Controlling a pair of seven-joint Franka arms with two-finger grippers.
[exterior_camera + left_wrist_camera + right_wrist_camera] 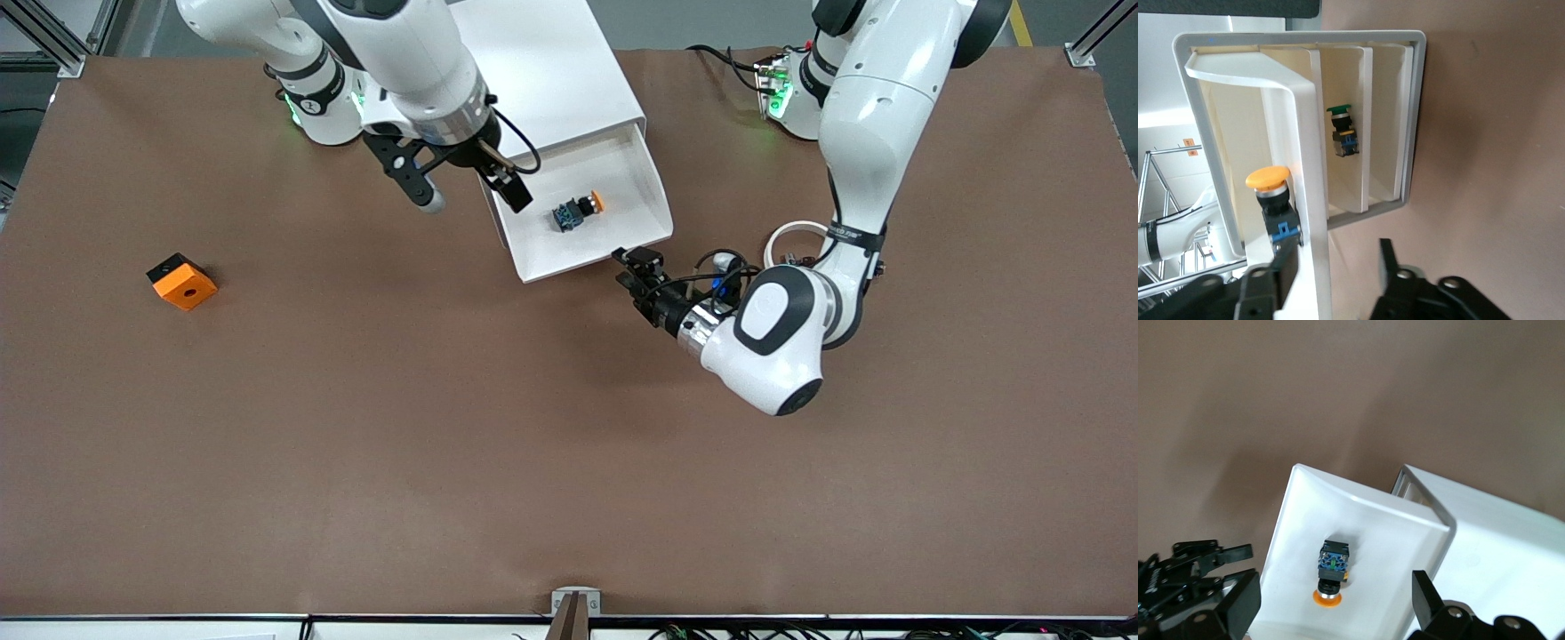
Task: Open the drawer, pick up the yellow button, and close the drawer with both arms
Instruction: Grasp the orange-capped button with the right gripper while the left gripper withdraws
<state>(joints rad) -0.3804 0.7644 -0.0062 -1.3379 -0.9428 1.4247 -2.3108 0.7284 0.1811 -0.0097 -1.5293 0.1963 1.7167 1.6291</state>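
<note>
Front view, nearest first: left arm [853, 151], dropping from its base, folded sharply at the elbow, forearm low and almost level over the brown table [569, 462]. Points its wrist toward the drawer [645, 191]. Toward the right arm's end of the table, well apart from everything else, an orange block [182, 282] with a hole, lying flat.

Left gripper [633, 267] at the drawer's front lip. Seen from the left wrist view, straddles the white front wall with fingers [1388, 257] parted: released, gripping nothing, one finger close against the wall, the other standing off it.

Next, the drawer itself, pulled out of the white cabinet [542, 62]. Inside, on the drawer floor, the button [576, 212], lying on its side, orange cap turned toward the left arm's end, blue base toward the right arm's end. Touched by neither gripper.

Right gripper [471, 191] over the drawer's side wall at the right arm's end, tilted downward, fingers spread wide and empty. In the right wrist view, frames the button between its two black fingers [1238, 600]. Right arm [400, 53] slanting down from its base, wrist bent toward the drawer.

Visible from the left wrist view, in a lower slot of the cabinet, a second part with a green cap [1341, 130].
</note>
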